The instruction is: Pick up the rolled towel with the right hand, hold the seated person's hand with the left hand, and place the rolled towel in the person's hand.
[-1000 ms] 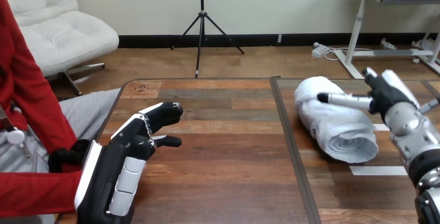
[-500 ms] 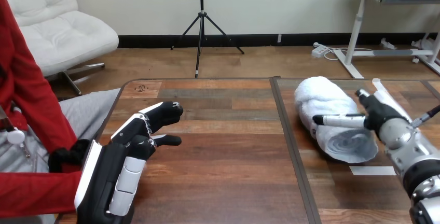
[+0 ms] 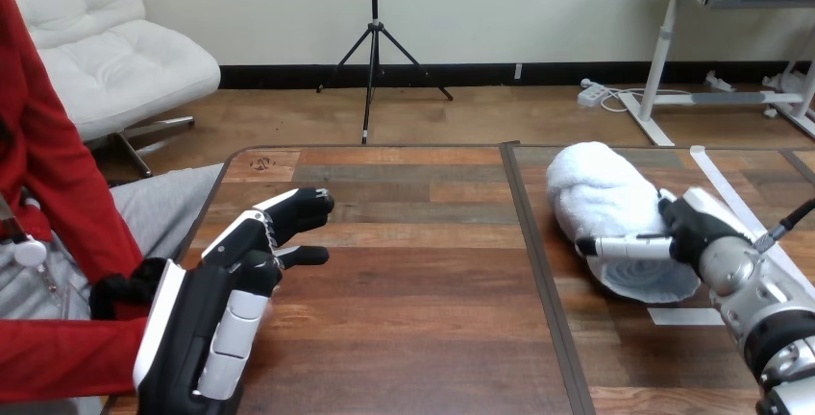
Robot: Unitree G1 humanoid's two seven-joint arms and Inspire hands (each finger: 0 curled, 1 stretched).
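Observation:
The rolled white towel [image 3: 610, 194] lies on the right part of the table, its spiral end facing me. My right hand [image 3: 697, 228] sits against the towel's near right side. Its thumb [image 3: 620, 246] stretches straight to the left across the spiral end, uncurled. The towel rests on the table. My left hand [image 3: 255, 261] hovers over the table's left part, fingers relaxed and pointing right, holding nothing. The person's hand [image 3: 120, 292] shows at the end of a red sleeve, off the table's left edge, just behind my left forearm. I cannot tell whether they touch.
A dark seam [image 3: 533, 252] splits the wooden table [image 3: 413, 280] into a left and a right top. White tape strips [image 3: 684, 316] lie on the right top near my right arm. The table's left edge [image 3: 207, 208] runs beside the person's lap.
My right hand has come down from above the towel's middle to its near end, and the thumb now lies across the spiral face. My left hand has barely shifted.

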